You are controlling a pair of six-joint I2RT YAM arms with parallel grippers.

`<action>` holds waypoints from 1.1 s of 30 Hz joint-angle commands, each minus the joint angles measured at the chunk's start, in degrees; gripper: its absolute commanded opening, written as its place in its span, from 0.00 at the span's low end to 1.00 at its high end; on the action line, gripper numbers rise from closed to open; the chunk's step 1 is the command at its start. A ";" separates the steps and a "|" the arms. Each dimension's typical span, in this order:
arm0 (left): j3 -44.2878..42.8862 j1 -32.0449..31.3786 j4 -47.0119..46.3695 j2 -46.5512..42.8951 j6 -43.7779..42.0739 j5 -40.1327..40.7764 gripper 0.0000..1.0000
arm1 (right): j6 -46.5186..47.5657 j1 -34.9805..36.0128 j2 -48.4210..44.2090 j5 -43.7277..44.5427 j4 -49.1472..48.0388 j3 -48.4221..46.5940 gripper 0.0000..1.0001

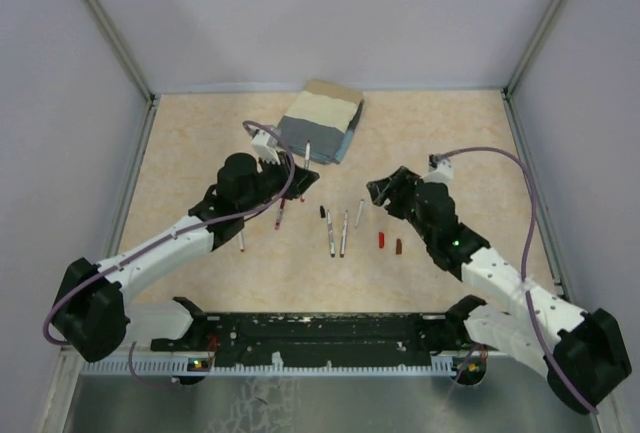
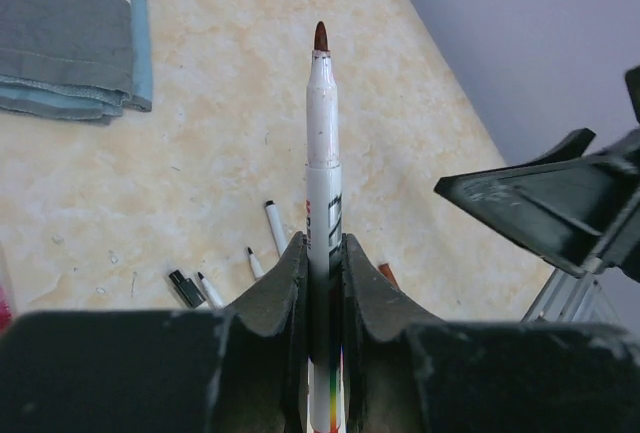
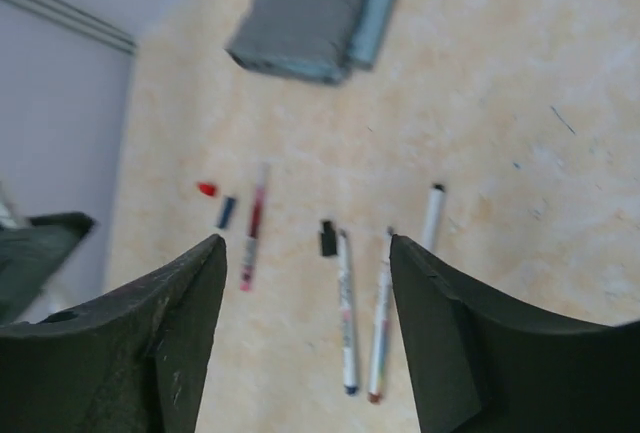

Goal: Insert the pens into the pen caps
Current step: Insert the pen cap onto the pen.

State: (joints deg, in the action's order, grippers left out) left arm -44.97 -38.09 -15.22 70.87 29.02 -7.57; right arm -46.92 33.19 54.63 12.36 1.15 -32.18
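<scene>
Clenching one pen [image 2: 322, 133] by its barrel, the left claw [image 2: 322, 253] holds the bare brown-red tip clear, likely for capping; the right claw [image 3: 308, 253] hangs released, empty, over loose pens [image 3: 345, 313] on the worktop [image 3: 500, 73]; a red cap [image 1: 382, 239] lies right of them.

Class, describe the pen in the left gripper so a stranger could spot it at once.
Find the folded grey-beige cloth at the far side of the table. Just before it, the left gripper clamps a white-barrelled marker pen. Unlike the pens lying flat, it is held aloft, brown-red tip bare.
</scene>
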 commanded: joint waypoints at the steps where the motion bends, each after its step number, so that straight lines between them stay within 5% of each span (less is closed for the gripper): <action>1: 1.16 0.27 -6.38 -1.06 6.49 4.37 0.00 | -8.21 -0.12 -6.07 4.94 -24.41 4.26 0.69; 9: 2.53 0.20 -14.41 0.58 12.03 2.47 0.00 | 0.40 10.51 -1.28 16.41 -52.08 3.91 0.75; 16: 2.86 0.20 -19.92 1.17 16.01 -0.18 0.00 | 6.31 15.24 8.17 15.95 -69.50 1.81 0.77; 33: 10.14 3.11 -33.48 0.12 31.86 -2.89 0.00 | 10.35 16.41 10.68 7.39 -71.17 -3.67 0.79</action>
State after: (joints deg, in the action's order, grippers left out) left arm -34.76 -35.66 -42.33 71.24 55.48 -8.64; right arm -39.51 49.01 65.69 20.38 -66.67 -31.66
